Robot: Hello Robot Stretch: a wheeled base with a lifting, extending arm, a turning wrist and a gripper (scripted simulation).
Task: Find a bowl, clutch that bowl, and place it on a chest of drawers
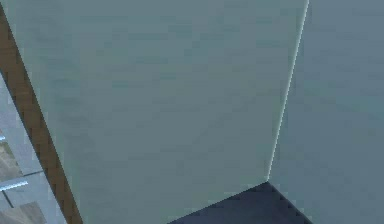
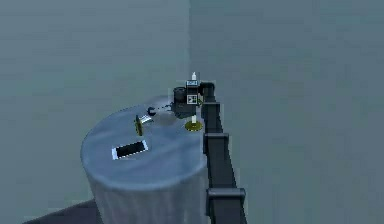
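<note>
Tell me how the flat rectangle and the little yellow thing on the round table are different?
The flat rectangle is dark with a pale rim; the yellow thing is golden. The rectangle lies flat; the yellow thing stands taller. Both sit on the round table.

A round grey-blue bench point(image 2: 165, 152) carries a flat dark rectangle with a white edge point(image 2: 129, 151) at near left, a small tilted dark-and-yellow object point(image 2: 142, 123) farther back, and a small yellow thing point(image 2: 193, 126) at far right.

blocked: blue-grey wall point(image 1: 170, 100) across forward view | obstacles: flat white-edged slab point(image 2: 130, 150), small tilted cylinder point(image 2: 143, 122) on round grey table point(image 2: 172, 160), arm side view centre | free: bare tabletop right of slab
</note>
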